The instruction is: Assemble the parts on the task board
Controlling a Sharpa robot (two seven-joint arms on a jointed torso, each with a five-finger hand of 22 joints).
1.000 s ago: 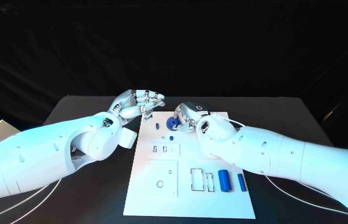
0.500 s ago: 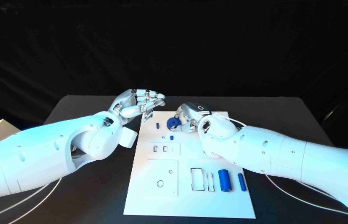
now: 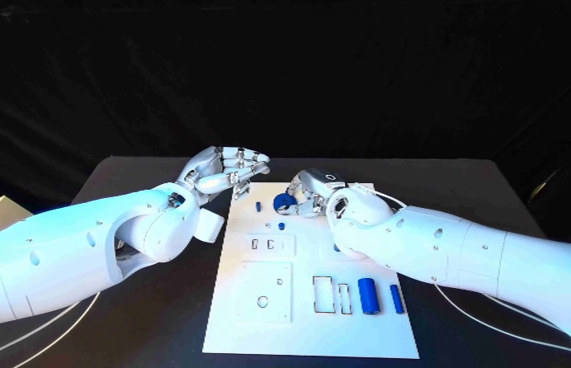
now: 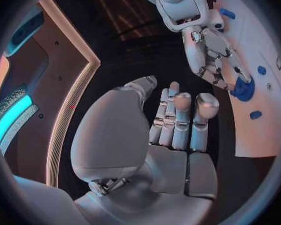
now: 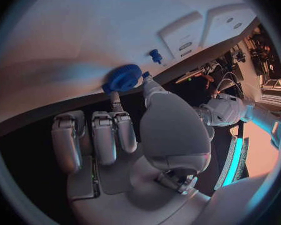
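Right hand (image 3: 307,193): placed at the far end of the white board (image 3: 312,335), a blue gear (image 3: 285,201) pinched between thumb and a fingertip. In the right wrist view the gear (image 5: 122,78) is seen at the board's edge (image 5: 84,45), with the remaining fingers (image 5: 104,135) curled in side by side below it. In the left wrist view the same hand (image 4: 212,55) is seen with its fingertips on the gear (image 4: 243,89).

Left hand (image 3: 226,168): raised over the black table (image 3: 143,178) just beyond the board's far left corner, fingers curled in toward the palm, nothing held. The curled fingers (image 4: 181,117) are shown close together in its own wrist view.

Board: laid lengthwise in the middle of the table, running from near to far. Near its far end, a small blue peg (image 3: 258,206) is found left of the gear, and a second small blue piece (image 3: 272,226) just nearer. At the near right, a thick blue cylinder (image 3: 369,295) and a thinner blue pin (image 3: 396,299) are laid side by side, just right of two narrow rectangular slots (image 3: 323,294). At the near left, a raised square plate with a round hole (image 3: 263,301) is noted; farther along, a small plate with two short slots (image 3: 264,244).
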